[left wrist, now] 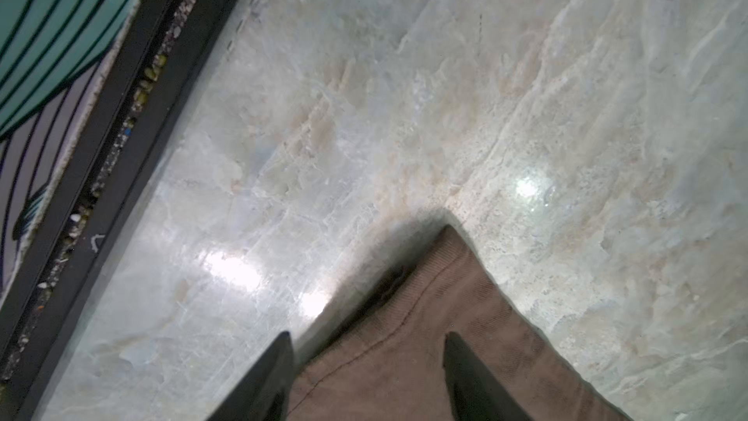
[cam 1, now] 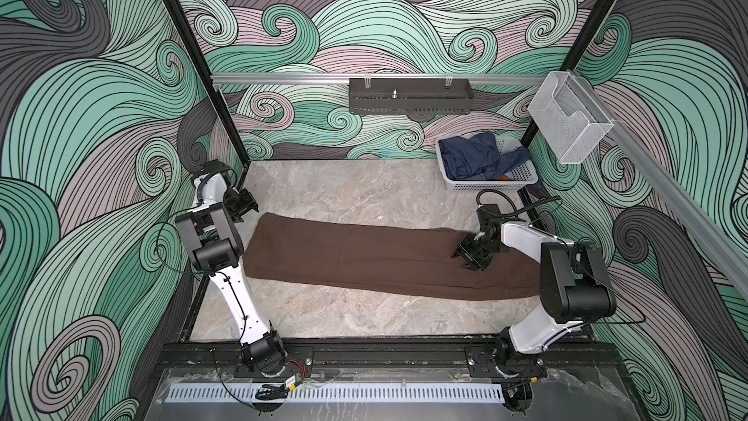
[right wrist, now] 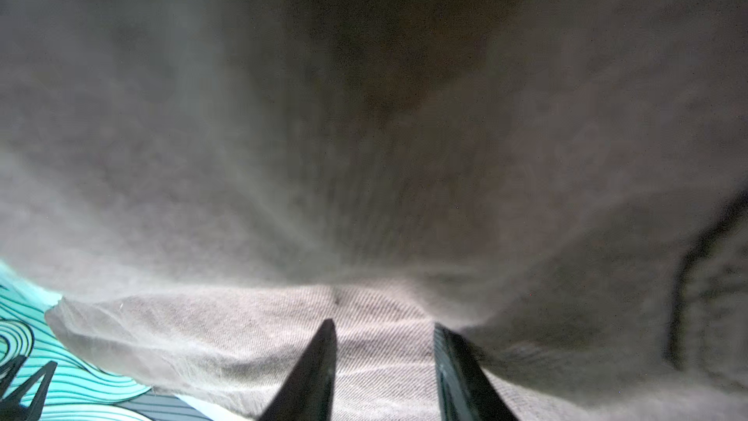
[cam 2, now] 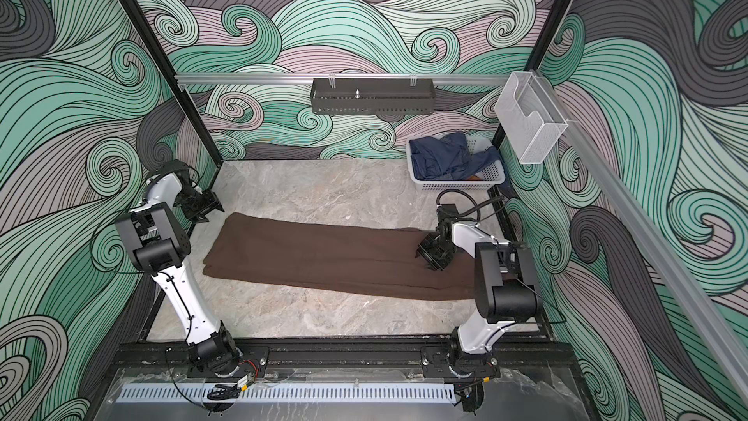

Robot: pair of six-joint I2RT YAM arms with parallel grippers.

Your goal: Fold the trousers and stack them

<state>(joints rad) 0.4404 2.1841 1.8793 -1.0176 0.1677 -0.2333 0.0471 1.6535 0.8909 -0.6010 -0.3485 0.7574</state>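
The brown trousers (cam 1: 364, 255) lie flat and stretched along the marble surface (cam 1: 344, 192), reaching from beside the left arm to under the right arm in both top views (cam 2: 324, 253). Their long edges run nearly straight, and the end on the right disappears behind the right arm's black elbow.

The left fingers (cam 1: 246, 207) hover at the far left corner of the trousers, just above the cloth. In the left wrist view the left fingers (left wrist: 279, 370) are spread apart. The stitched corner of the trousers (left wrist: 425, 317) lies on the marble between and beyond them, and nothing is pinched.

The right fingers (cam 1: 465, 255) are down on the trousers near their right end, beside a short dark crease in the cloth, as both top views show (cam 2: 429, 255). In the right wrist view the right fingers (right wrist: 319, 362) stand partly apart with brown cloth (right wrist: 384, 196) between them and filling almost the whole picture. I cannot tell whether they grip the cloth or only press on it.

In the far right corner of the surface sits a white basket (cam 1: 477, 186) with blue denim (cam 1: 469, 155) heaped in it, well apart from the trousers. A dark tray (cam 1: 409, 101) hangs on the back rail, and a white mesh bin (cam 1: 570, 123) hangs on the right rail.
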